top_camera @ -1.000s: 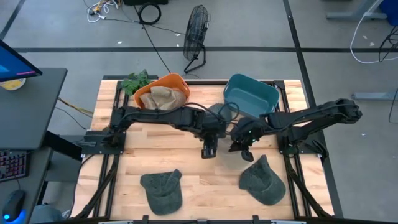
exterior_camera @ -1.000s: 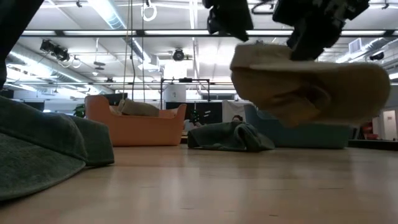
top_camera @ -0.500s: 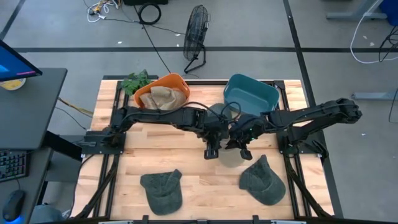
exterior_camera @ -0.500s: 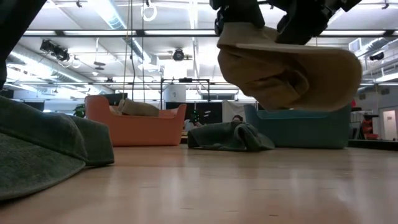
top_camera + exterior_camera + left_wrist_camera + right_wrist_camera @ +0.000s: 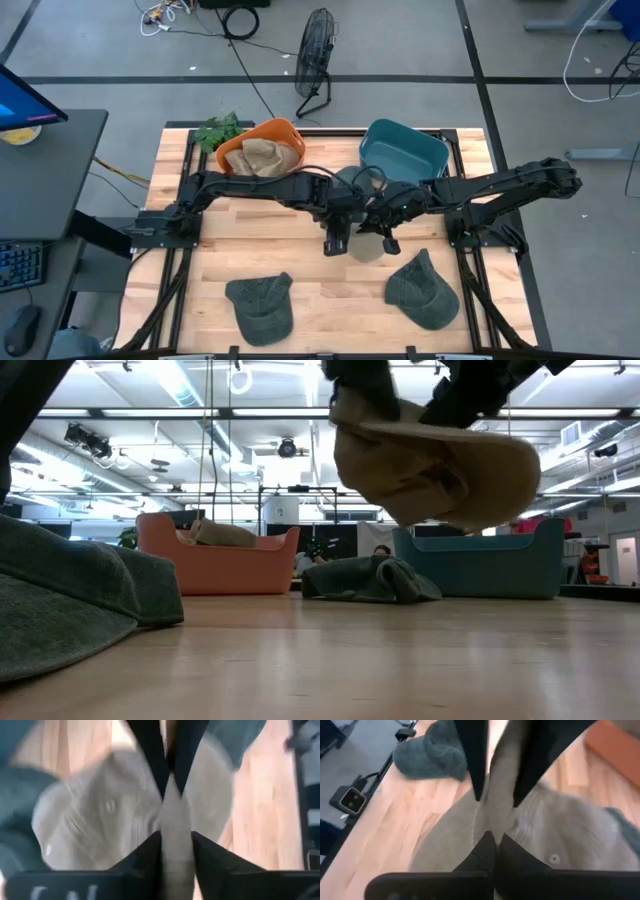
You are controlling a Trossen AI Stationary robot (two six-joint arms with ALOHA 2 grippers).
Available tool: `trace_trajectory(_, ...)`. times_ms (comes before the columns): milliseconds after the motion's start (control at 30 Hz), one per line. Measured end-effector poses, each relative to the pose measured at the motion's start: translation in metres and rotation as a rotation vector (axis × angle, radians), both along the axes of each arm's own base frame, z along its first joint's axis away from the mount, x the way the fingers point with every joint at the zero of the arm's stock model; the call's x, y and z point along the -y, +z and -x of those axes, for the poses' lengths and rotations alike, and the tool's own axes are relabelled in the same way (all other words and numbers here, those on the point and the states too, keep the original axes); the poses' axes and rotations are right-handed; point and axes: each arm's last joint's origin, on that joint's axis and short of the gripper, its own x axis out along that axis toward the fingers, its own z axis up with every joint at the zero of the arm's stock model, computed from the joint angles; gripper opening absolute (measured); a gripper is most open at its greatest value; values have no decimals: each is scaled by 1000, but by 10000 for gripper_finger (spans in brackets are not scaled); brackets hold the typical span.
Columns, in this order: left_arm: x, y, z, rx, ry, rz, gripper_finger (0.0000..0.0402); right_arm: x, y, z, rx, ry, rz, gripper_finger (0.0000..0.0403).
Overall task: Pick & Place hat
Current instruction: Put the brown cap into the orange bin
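Here the left gripper (image 5: 337, 243) and the right gripper (image 5: 385, 240) meet over the middle of the table (image 5: 240, 255), each pinched onto the same tan hat (image 5: 366, 246), which hangs between them clear of the wood. In the left wrist view the two dark fingers (image 5: 150, 755) close to a narrow V on a flat fold of the hat's edge (image 5: 175, 815), and the crown spreads out below as a soft, rounded dome of ribbed cloth. In the right wrist view that arm's fingers (image 5: 472, 760) clamp a strip of the same fabric (image 5: 502, 785); the weave looks like fine corduroy, with a small round button on the crown. From the low view the hat (image 5: 430, 465) sags as a limp, creased pouch under a flat stiff brim, held aloft above the tabletop (image 5: 320, 660), with both grippers cut off at the upper edge. Behind it, on the table, a crumpled dark green hat (image 5: 370, 578) lies between an orange bin (image 5: 215, 565) and a teal bin (image 5: 485, 565). Both bins are smooth, rounded tubs with raised rims; the orange one (image 5: 262, 147) holds another tan hat (image 5: 262, 155), while the teal one (image 5: 402, 150) stands beside it along the far edge. Two more dark green caps rest flat on the near part of the pale plank table, one to the left (image 5: 262, 303) and one to the right (image 5: 421, 288), both with a matte, felt-like look.
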Motion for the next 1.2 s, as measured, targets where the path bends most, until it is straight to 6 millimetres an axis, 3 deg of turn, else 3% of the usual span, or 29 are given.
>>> trace_trajectory(200, 0, -1, 0, -16, 37, 20, 16, 1, 1, -1, 12, -17, 36, 22)
trace_trajectory(533, 0, -5, 6, -88, 101, 42, 16, 3, -4, 5, -66, -66, 36, 128)
trace_trajectory(700, -5, -2, 19, -168, 350, -26, 17, 5, -3, 18, -144, -158, 25, 183)
trace_trajectory(933, -18, 30, 61, -238, 597, -169, 18, 17, 25, 50, -31, -418, 133, 202)
trace_trajectory(1067, -29, 59, 88, -158, 797, -232, 20, 25, 35, 69, 8, -571, 140, 203)
trace_trajectory(1200, -45, 80, 105, -58, 930, -269, 20, 27, 42, 80, 45, -601, 98, 203)
